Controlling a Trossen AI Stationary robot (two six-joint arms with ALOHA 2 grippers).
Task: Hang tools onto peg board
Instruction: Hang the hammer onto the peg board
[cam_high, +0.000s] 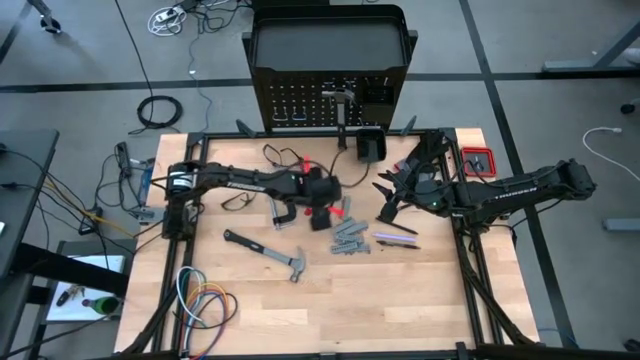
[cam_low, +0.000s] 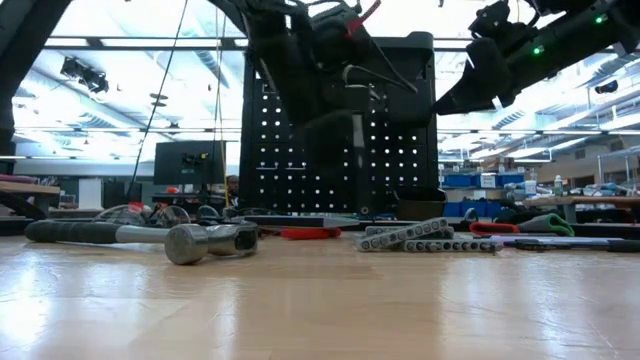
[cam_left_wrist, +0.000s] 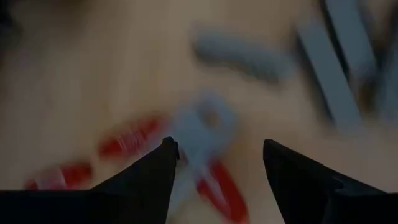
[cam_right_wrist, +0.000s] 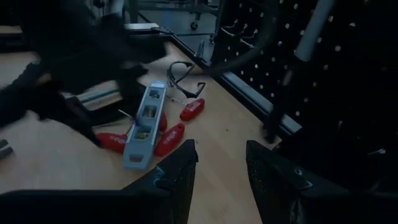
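A hammer (cam_high: 268, 255) lies left, unhung. Mid-table, the left gripper (cam_left_wrist: 217, 155) sweeps open-jawed over red-handled pliers (cam_left_wrist: 205, 146). The right gripper (cam_right_wrist: 222, 163), jaws parted and empty, waits near the far peg board (cam_high: 330, 100).

Hammer (cam_high: 268, 254), grey bars (cam_high: 350, 238) and red-handled pliers (cam_left_wrist: 186, 149) lie flat before the upright black peg board (cam_high: 325, 105)

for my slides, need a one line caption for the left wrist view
Left gripper open above red-handled pliers on the wooden tabletop, grey bars beyond.
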